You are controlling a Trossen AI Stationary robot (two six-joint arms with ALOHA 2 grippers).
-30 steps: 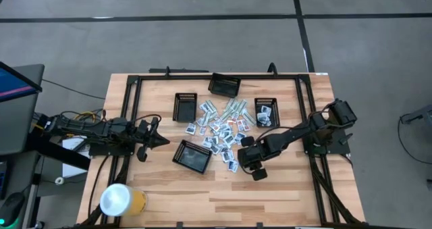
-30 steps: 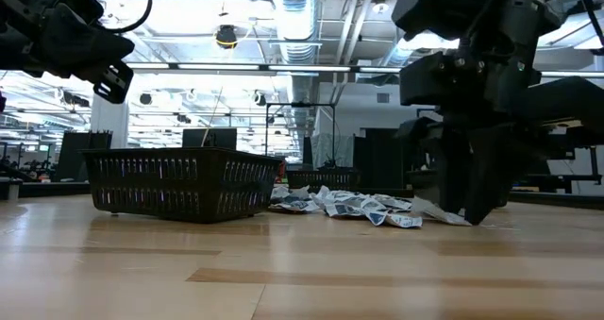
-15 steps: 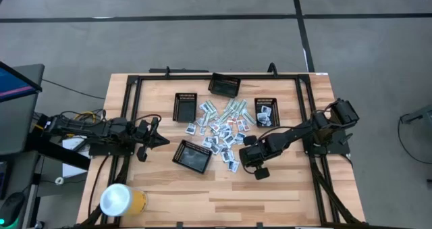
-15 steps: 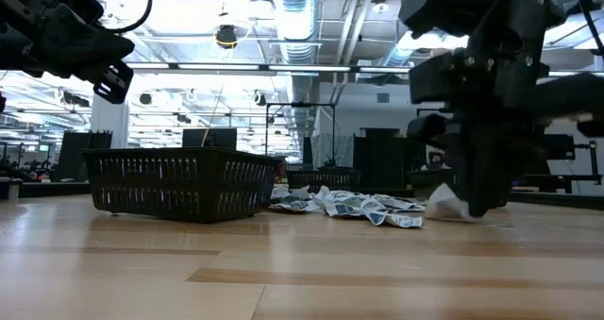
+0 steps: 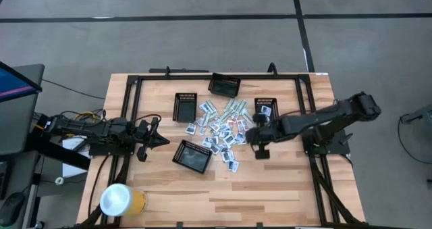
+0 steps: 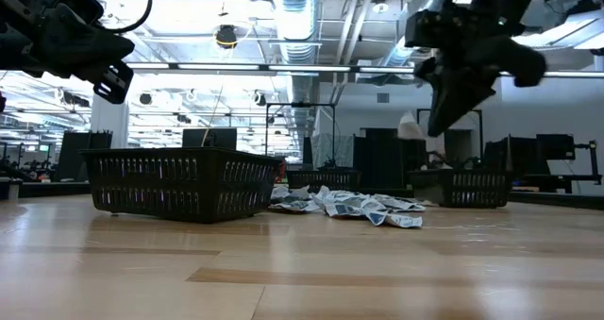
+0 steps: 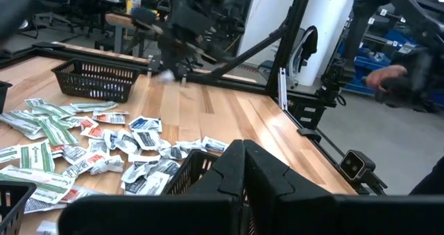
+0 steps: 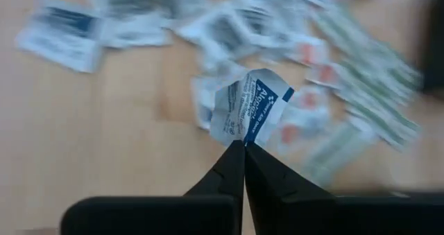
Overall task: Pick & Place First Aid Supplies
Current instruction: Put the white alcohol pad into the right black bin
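Note:
The first aid supplies (image 5: 219, 128) lie in a loose pile at mid-table: white sachets with blue or red marks and pale green strips (image 7: 52, 127). Four black mesh trays stand around the pile, at far left (image 5: 185, 107), far middle (image 5: 225, 86), far right (image 5: 266, 111) and near left (image 5: 192, 156). My right gripper (image 5: 252, 137) hovers above the pile's right edge, shut on one white sachet with a blue mark (image 8: 248, 109). My left gripper (image 5: 162, 141) waits shut at the table's left, pointing level toward the pile. My right gripper pinches the sachet's lower edge (image 8: 243, 139) between its two fingertips (image 8: 232, 167), only at their free ends. The fingers slant down from the table's right. The sachet (image 6: 409, 126) is lifted well clear of the table and sticks out beyond the fingertips.
A black frame (image 5: 135, 114) runs around the table's edges. A yellow-and-white cup (image 5: 121, 200) stands at the near left corner. Bare wood (image 5: 256, 195) lies along the near side.
My right gripper has closed on a sachet at the pile's near right edge, then risen and swung toward the table's far edge, tipping less steeply. The sachet has come up off the table with it, lifted clear.

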